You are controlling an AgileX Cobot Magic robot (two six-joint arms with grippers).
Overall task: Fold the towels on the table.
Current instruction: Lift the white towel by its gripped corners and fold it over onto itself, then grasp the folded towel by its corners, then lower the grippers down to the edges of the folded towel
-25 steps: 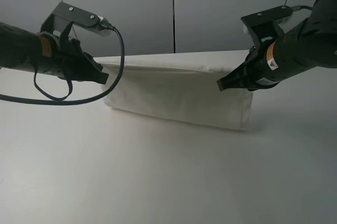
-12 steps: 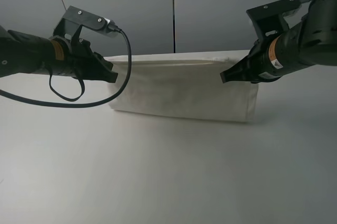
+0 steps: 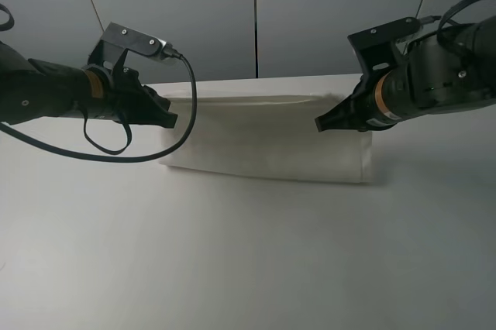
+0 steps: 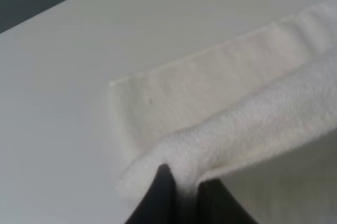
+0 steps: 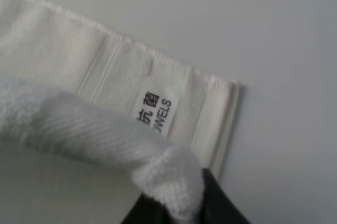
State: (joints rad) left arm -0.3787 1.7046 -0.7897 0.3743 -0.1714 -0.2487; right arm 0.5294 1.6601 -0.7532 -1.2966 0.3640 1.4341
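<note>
White towel (image 3: 263, 140) lies at far edge of tabletop (image 3: 232, 268), its near edge raised. Raised edge is gripped at both ends: left fingers (image 3: 167, 118) clamped on left corner, right fingers (image 3: 324, 123) clamped on right corner (printed label (image 5: 155, 111) seen on flat layer beneath).

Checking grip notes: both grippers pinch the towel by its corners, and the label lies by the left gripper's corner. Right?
No: the label lies by the right gripper's corner, as the right wrist view shows. Both grippers do pinch the towel by its corners; the left gripper's corner shows no label.
</note>
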